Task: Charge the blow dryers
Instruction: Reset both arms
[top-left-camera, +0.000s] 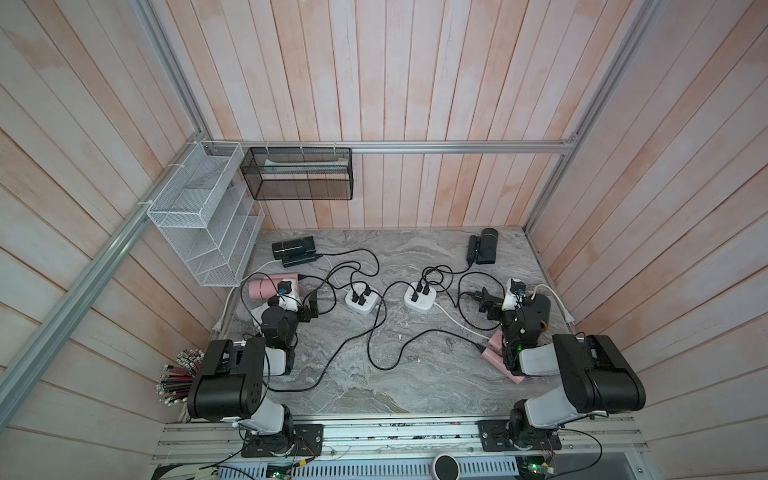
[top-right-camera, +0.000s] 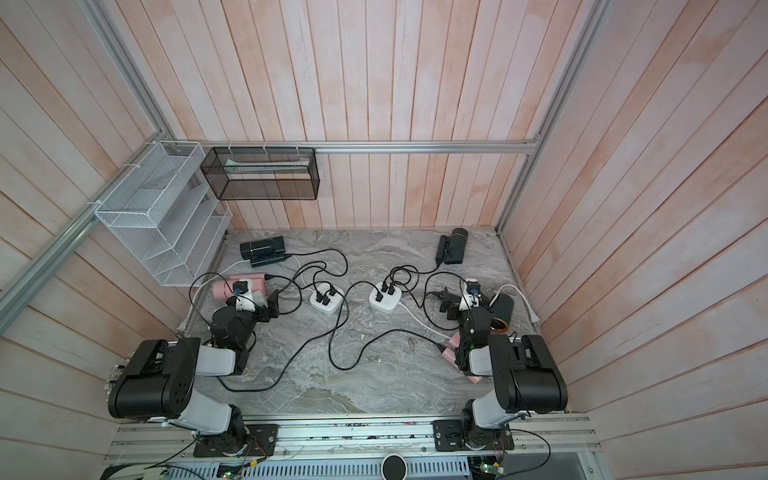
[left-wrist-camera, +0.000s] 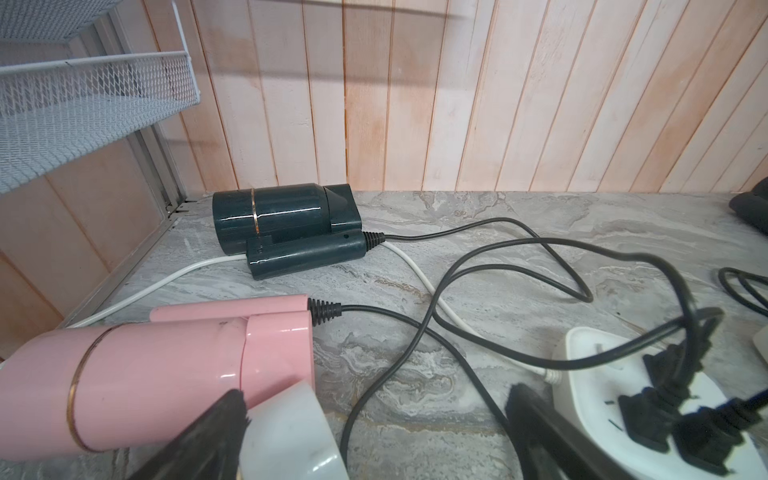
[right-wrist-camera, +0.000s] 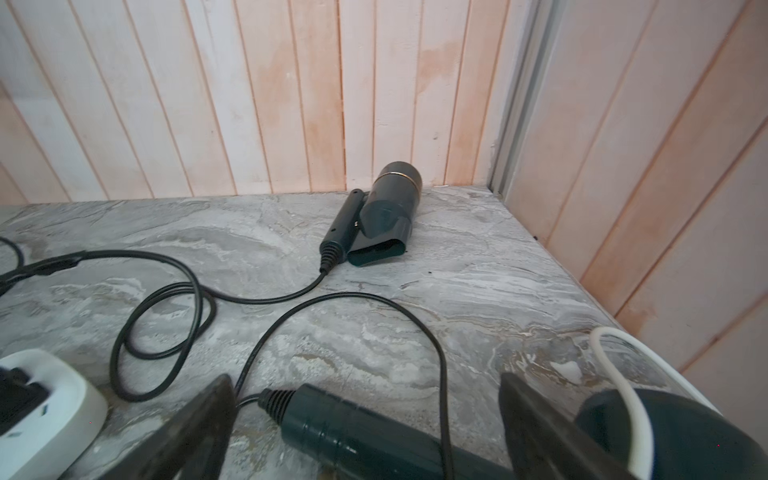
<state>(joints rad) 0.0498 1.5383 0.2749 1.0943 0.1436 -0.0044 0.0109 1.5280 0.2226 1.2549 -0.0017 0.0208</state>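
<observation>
Grey marble tabletop (top-left-camera: 415, 374), black cords looping across it. Right claw (right-wrist-camera: 365, 380): jaws wide apart, holding nothing. Dark teal cylindrical blow dryer (right-wrist-camera: 353, 432) lies directly under it, folded handle's long axis running across jaw gap; right arm nearer. Left claw (left-wrist-camera: 376, 390) also agape and empty, pink plastic blow dryer (left-wrist-camera: 158, 374) just beside one finger. White square power strip (right-wrist-camera: 37, 403) off right claw's left, sockets seemingly occupied.

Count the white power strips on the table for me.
2, side by side in the middle of the table: the left power strip near the left arm, the right power strip near the right arm. Both carry black plugs. The arms could hide more.
</observation>
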